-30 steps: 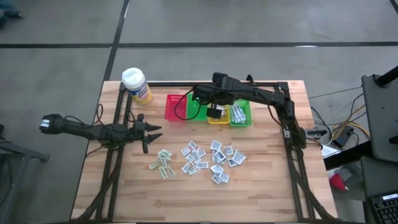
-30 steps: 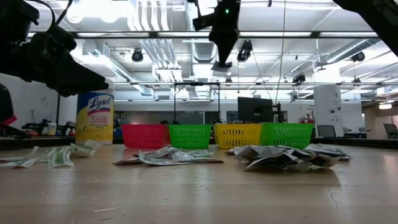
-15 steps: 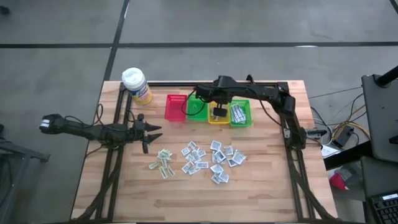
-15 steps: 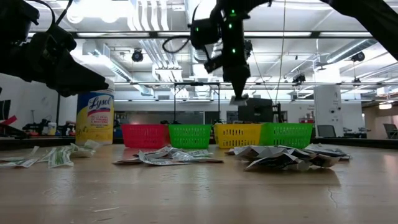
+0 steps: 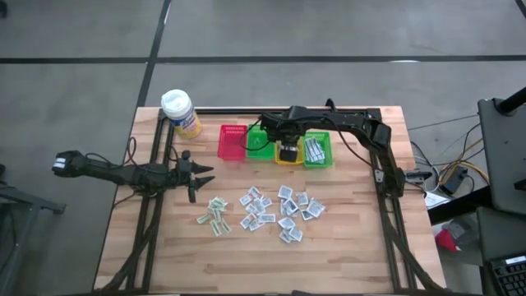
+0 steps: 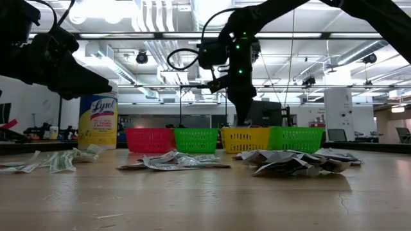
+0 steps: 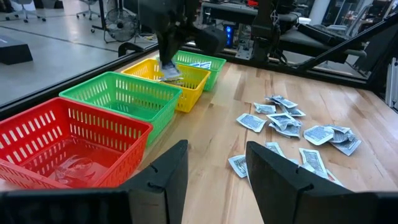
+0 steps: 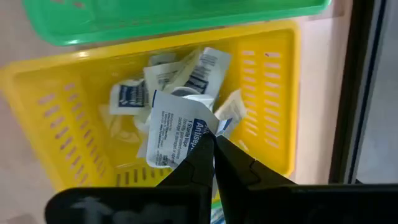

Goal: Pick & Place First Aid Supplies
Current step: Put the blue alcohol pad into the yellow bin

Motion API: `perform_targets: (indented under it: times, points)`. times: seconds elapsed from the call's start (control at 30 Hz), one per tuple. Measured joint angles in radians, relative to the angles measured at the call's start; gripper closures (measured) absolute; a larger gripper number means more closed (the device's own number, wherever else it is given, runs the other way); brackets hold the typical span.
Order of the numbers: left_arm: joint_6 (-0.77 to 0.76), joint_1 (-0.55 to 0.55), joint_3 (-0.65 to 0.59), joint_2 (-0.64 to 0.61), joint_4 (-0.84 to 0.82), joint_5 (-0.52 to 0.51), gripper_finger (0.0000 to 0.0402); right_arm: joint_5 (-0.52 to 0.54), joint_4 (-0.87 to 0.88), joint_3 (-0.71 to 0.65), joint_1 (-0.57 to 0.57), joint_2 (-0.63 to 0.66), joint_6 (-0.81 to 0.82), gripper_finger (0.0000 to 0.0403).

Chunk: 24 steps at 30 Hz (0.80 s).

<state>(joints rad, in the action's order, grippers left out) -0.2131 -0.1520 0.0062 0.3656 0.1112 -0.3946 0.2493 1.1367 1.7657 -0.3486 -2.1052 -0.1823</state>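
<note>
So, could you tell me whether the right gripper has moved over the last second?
Yes. The right gripper, shut on a packet, has come down to the yellow basket rim.

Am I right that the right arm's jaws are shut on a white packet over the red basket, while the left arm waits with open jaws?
Not quite: the right gripper holds the packet over the yellow basket, not the red basket, as the right wrist view shows. The left gripper does wait with open jaws.
</note>
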Motion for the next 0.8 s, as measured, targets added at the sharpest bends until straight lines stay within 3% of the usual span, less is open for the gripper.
perform_targets:
  times: [0.13, 0.33, 0.8]
  points:
    - [0.0, 0.0, 0.0, 0.0, 0.0, 0.0, 0.0243, -0.004, -0.005, -0.003, -0.017, 0.0, -0.006, 0.0394]
    - [0.0, 0.0, 0.0, 0.0, 0.0, 0.0, 0.0243, -0.113, -0.037, -0.005, -0.05, 0.0, -0.02, 0.0394]
    - [-0.004, 0.0, 0.0, 0.0, 0.0, 0.0, 0.0243, -0.123, -0.055, -0.008, -0.072, -0.005, -0.02, 0.0394]
